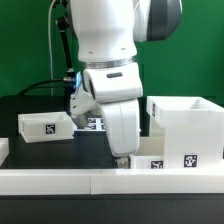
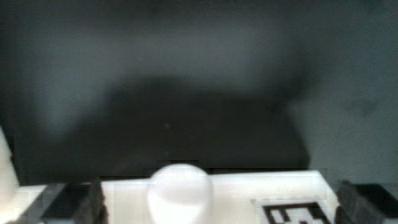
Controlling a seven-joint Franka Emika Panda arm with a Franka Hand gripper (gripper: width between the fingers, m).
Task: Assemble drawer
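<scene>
Long low white rail [image 1: 60, 182] is lying along the front. Behind it, the gripper [image 2: 212, 205] is hanging with jaws wide, straddling a smooth white plastic tray [image 2: 240, 192] bearing a rounded knob [image 2: 178, 188] and a square tag [image 2: 294, 212]. The boxy shell [image 1: 185, 125] is sitting at the exterior view's right, and a second open-top tray [image 1: 45, 126] at its left.

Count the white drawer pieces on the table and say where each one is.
3: a small tray at the exterior view's left, a taller box at its right, and a tray between the gripper and that box; the arm may hide another.
</scene>
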